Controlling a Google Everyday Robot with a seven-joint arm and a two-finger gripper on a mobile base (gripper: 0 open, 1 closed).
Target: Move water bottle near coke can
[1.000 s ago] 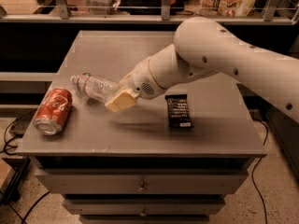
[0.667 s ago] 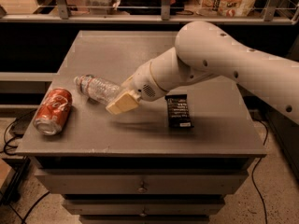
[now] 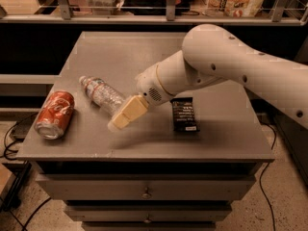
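Observation:
The water bottle [image 3: 102, 94] is clear and crinkled with a pale label band. It lies on its side on the grey table [image 3: 144, 57], left of centre, with its white cap pointing to the back left. The red coke can [image 3: 54, 114] lies on its side near the table's front left corner, a short gap left of the bottle. My gripper [image 3: 119, 121] hangs from the white arm and points down-left. It sits just at the bottle's right end, close above the tabletop. The bottle's base end is partly hidden behind it.
A dark rectangular snack bar [image 3: 184, 114] lies right of the gripper, under the arm. The table's front edge [image 3: 144, 155] runs just below the can and the gripper, with drawers beneath. A railing and shelves with packages stand behind the table.
The gripper has shifted a little toward the table's front edge. The bottle has turned slightly, and the can lies where it was.

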